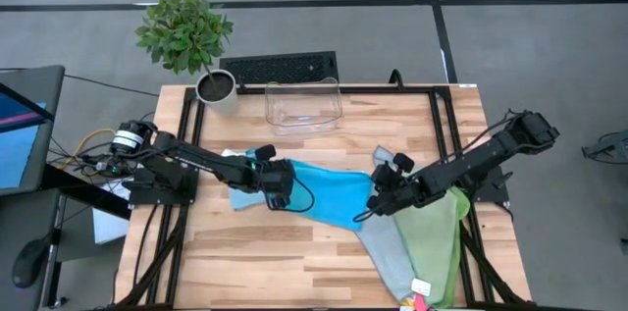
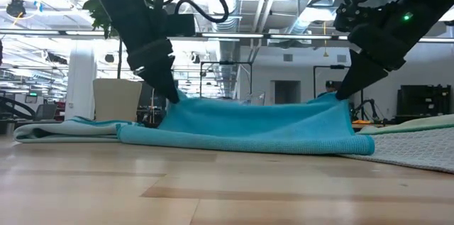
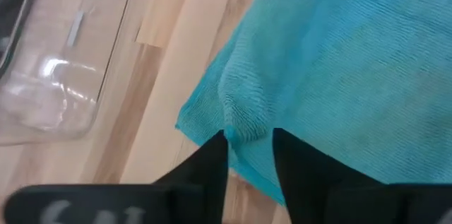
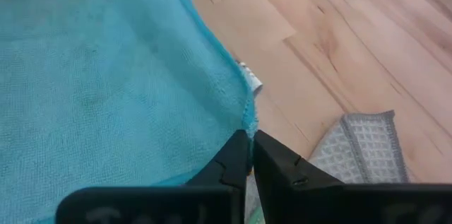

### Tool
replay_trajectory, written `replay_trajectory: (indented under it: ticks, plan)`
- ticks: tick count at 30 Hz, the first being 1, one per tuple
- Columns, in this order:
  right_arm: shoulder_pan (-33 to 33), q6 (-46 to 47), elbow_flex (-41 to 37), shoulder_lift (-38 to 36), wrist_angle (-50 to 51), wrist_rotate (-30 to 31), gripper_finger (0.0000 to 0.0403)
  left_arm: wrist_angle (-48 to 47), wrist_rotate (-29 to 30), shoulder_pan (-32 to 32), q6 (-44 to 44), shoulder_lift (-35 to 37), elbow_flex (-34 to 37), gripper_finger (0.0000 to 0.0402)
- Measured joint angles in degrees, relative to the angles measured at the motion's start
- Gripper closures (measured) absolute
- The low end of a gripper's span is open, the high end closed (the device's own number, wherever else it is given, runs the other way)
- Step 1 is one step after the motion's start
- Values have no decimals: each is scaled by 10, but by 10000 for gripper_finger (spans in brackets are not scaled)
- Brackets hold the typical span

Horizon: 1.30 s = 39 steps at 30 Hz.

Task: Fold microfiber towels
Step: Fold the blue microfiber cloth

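A teal microfiber towel (image 1: 329, 193) lies spread at the table's middle, with its two ends raised off the wood (image 2: 255, 125). My left gripper (image 1: 278, 181) is opening at its left end and my right gripper (image 1: 376, 203) is shut on its right end. A light blue towel (image 1: 240, 195) lies flat under the teal one's left end. A grey towel (image 1: 388, 252) and a pale green towel (image 1: 437, 237) lie flat near the right front, and the grey one reaches under the teal one's right end. My left gripper (image 3: 248, 143) is letting go of a puckered ridge of the teal towel (image 3: 244, 114) between its two fingers, near the towel's left edge. The fingers slant down from the table's left. That end is still up (image 2: 177, 101) while the towel's middle lies on the table. My right gripper (image 4: 251, 139) pinches the teal towel's right edge (image 4: 244, 114) between its nearly closed fingers, close to a white tag (image 4: 252, 81). The fingers slant down from the table's right. This end is held up (image 2: 339, 101), and the cloth sags toward the middle.
A clear plastic bin (image 1: 304, 105) stands at the far middle of the table. A potted plant (image 1: 211, 80) is at the far left corner and a black keyboard (image 1: 280, 66) lies beyond the far edge. Bare wood (image 1: 275, 262) shows near the front left.
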<state>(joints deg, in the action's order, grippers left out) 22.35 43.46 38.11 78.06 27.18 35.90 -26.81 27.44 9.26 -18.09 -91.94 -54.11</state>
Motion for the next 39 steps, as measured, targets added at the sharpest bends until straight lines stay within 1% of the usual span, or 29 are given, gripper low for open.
replay_trajectory:
  ticks: [4, 8, 13, 16, 19, 21, 23, 26, 29, 32, 35, 39]
  plan:
    - [-2, 0, 0, 0, 0, 0, 330, 0, -1, 0, 2, 0, 0, 255]
    - [-17, 0, 0, 0, 0, 0, 295, -11, 4, 0, -1, 0, 0, 229]
    - [-36, -25, 0, 0, -6, 1, 255, -38, 20, 0, -32, 0, 0, 213]
    - [-28, -70, 0, 0, -56, -9, 241, -25, 13, 5, -40, 0, 0, 213]
    - [2, -124, 0, 0, -128, -59, 232, 15, -24, 23, -9, 0, 0, 219]
    - [30, -152, 0, 0, -166, -85, 230, 48, -54, 41, 30, 0, 0, 225]
    - [62, -167, 0, 0, -189, -86, 230, 82, -77, 59, 68, 1, 0, 229]
    - [105, -176, 0, 0, -195, -72, 235, 166, -87, 76, 98, 1, 25, 235]
    - [134, -176, 0, 3, -198, -61, 241, 227, -89, 77, 83, 0, 79, 237]
    - [155, -179, 0, 34, -237, -55, 245, 287, -89, 76, 55, 0, 128, 237]
    - [169, -185, 2, 88, -304, -51, 242, 331, -92, 83, 25, 0, 166, 237]
    - [176, -185, 10, 163, -323, -50, 229, 344, -84, 94, -5, 0, 180, 237]
